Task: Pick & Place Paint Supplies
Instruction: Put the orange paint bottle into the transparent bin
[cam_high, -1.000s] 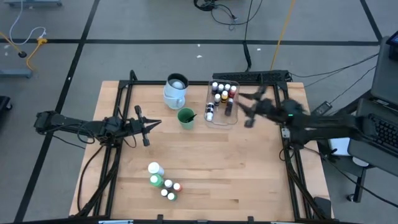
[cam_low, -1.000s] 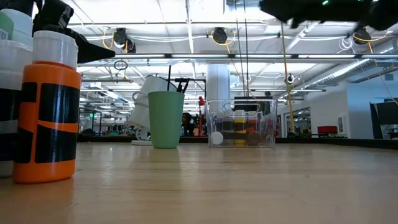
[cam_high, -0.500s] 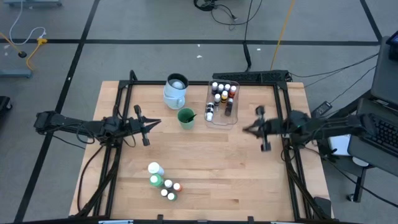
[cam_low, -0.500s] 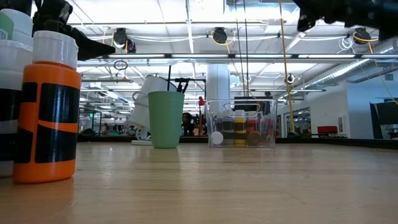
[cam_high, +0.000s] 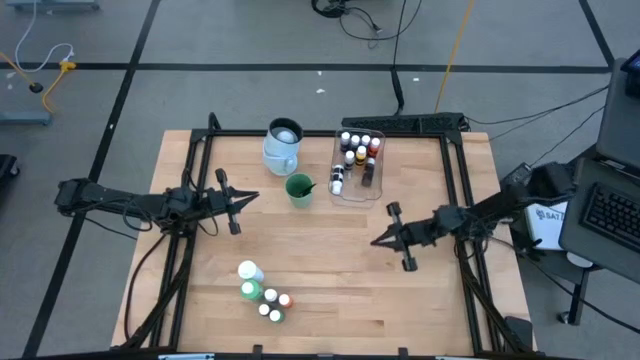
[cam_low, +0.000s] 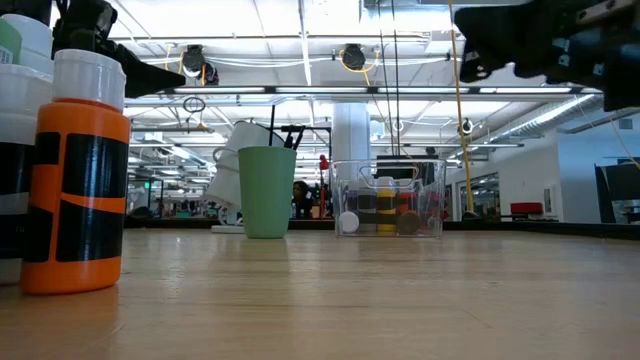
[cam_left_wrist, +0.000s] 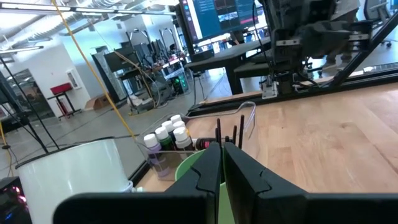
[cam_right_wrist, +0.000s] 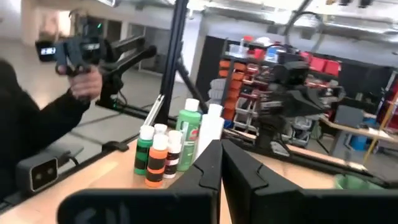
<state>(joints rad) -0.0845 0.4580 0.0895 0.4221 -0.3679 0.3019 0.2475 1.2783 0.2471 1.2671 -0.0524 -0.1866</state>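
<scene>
A group of paint bottles (cam_high: 262, 293) stands near the table's front edge: two larger white and green ones and several tiny ones. The right wrist view shows them ahead (cam_right_wrist: 174, 149). More tiny bottles stand in the clear tub (cam_high: 357, 165). Thin brushes (cam_left_wrist: 227, 132) stick up from the green cup (cam_high: 298, 188). My right gripper (cam_high: 375, 243) hangs shut and empty above the table, right of the front bottles, pointing left. My left gripper (cam_high: 254, 196) hovers shut and empty, left of the cup.
The pale-blue jug (cam_high: 283, 146) stands at the back, left of the tub. Black frame rails (cam_high: 458, 190) run along the table's sides. A person in a dark sleeve (cam_right_wrist: 37, 124) stands beyond the table, holding up a device. Bare wood lies between the two grippers.
My right gripper has drawn away from the tub toward the table's near edge. It has turned so that it points left toward the front bottles, and its fingers have shut on nothing. The left arm has kept still.
</scene>
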